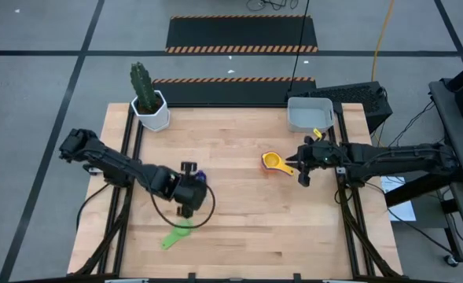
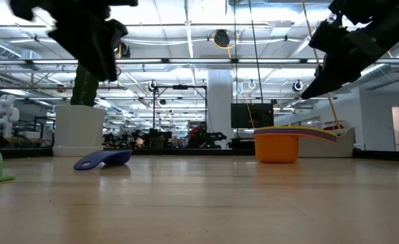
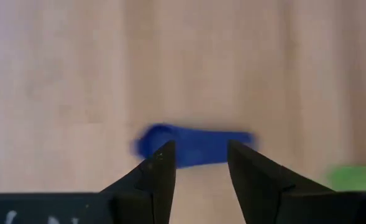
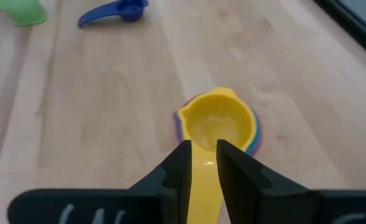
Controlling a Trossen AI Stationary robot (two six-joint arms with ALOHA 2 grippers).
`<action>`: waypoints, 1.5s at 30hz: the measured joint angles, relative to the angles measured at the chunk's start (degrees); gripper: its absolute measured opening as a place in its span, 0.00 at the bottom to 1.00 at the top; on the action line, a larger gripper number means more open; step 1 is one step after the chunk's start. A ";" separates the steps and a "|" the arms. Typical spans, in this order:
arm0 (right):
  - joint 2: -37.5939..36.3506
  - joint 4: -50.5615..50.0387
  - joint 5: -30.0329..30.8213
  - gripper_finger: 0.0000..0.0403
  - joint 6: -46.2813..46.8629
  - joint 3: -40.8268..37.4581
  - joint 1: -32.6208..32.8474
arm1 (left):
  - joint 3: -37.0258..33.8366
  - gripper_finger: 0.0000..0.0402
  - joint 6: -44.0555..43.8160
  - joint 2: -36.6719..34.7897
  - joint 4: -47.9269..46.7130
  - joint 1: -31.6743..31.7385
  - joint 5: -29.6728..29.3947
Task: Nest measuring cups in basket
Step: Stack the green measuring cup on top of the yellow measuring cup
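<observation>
A yellow measuring cup (image 4: 219,124) tops a nested stack whose orange cup (image 2: 276,148) stands on the table right of centre. My right gripper (image 4: 203,149) hovers above the yellow handle (image 1: 288,166), fingers narrowly apart and touching nothing. A dark blue cup (image 3: 195,146) lies on the wood left of centre. My left gripper (image 3: 199,146) is open above it, well clear in the low view (image 2: 94,47). A green cup (image 1: 176,234) lies near the front edge. The light grey basket (image 1: 298,118) stands at the far right.
A white hexagonal pot with a cactus (image 1: 151,110) stands at the far left corner. Bare wood lies between the stack and the blue cup, and along the near right of the table.
</observation>
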 joint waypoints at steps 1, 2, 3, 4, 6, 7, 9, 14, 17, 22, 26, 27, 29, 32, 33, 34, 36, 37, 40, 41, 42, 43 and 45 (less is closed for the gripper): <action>0.00 -0.21 -0.02 0.16 0.30 0.00 0.55 | 0.01 0.37 -1.48 0.23 -0.12 -1.12 1.93; 0.00 -0.27 0.00 0.16 0.49 0.00 1.08 | 0.01 0.37 -2.99 0.41 -0.54 -2.62 3.52; 0.00 -0.24 -0.01 0.16 0.54 0.00 1.54 | 0.01 0.37 -4.58 0.44 -0.77 -4.25 4.76; 0.00 -0.24 -0.02 0.16 0.53 0.00 1.91 | 0.01 0.37 -6.04 0.46 -0.55 -5.95 5.73; 0.00 -0.23 -0.01 0.16 0.41 0.00 2.46 | 0.01 0.37 -8.36 0.52 -0.04 -10.12 6.95; 0.00 -0.23 0.00 0.16 0.39 0.00 2.63 | 0.01 0.37 -9.58 0.62 -0.09 -12.36 6.92; 0.00 -0.21 0.00 0.16 0.55 0.00 2.92 | 0.01 0.37 -12.33 0.65 -0.18 -17.25 6.69; 0.00 0.76 0.00 0.16 0.57 0.00 3.83 | -0.01 0.37 -16.34 4.90 3.09 -26.73 7.19; 0.00 1.39 0.05 0.16 0.95 0.00 4.24 | 0.49 0.37 -19.18 7.34 4.52 -30.70 7.19; 0.00 3.39 0.12 0.16 2.33 0.00 5.16 | 0.45 0.39 -23.60 12.05 5.03 -35.30 7.58; 0.02 4.06 0.16 0.16 3.57 0.00 6.24 | 0.38 0.48 -26.33 15.78 4.37 -37.65 7.31; 0.02 4.12 0.18 0.16 4.17 0.00 6.52 | 0.41 0.51 -26.49 16.67 4.30 -38.09 7.31; 0.00 4.57 0.19 0.16 5.50 0.00 7.28 | 0.36 0.57 -26.77 18.18 2.89 -39.01 6.98; 0.02 4.49 0.19 0.16 7.28 0.00 8.82 | 0.36 0.64 -28.11 19.67 1.81 -39.73 6.09; 0.00 4.52 0.20 0.16 7.72 0.00 9.31 | 0.36 0.66 -28.71 20.12 0.83 -40.12 5.00; 0.00 4.49 0.20 0.16 8.22 0.00 9.88 | 0.38 0.67 -29.33 20.43 0.47 -40.36 3.93; 0.02 4.49 0.26 0.16 9.16 0.00 10.97 | 0.46 0.67 -29.55 20.92 0.60 -40.70 1.85; 0.02 4.50 0.52 0.16 9.68 0.00 11.55 | 0.53 0.66 -29.50 21.20 0.61 -40.91 1.21; 0.02 4.49 2.55 0.16 10.94 0.00 13.51 | 0.61 0.62 -28.90 21.61 0.65 -41.27 0.53; 0.02 4.49 3.45 0.16 11.09 0.00 14.19 | 0.51 0.60 -28.75 21.64 0.71 -41.32 0.29; 0.02 4.48 3.79 0.16 11.22 0.00 14.71 | 0.38 0.57 -28.79 21.64 0.88 -41.33 -0.08; 0.02 4.52 4.67 0.16 11.43 0.00 15.27 | 0.38 0.54 -28.80 21.68 0.99 -41.37 -0.71; 0.02 4.52 5.52 0.16 11.56 0.00 16.04 | 0.27 0.48 -28.76 21.85 1.06 -41.47 -2.85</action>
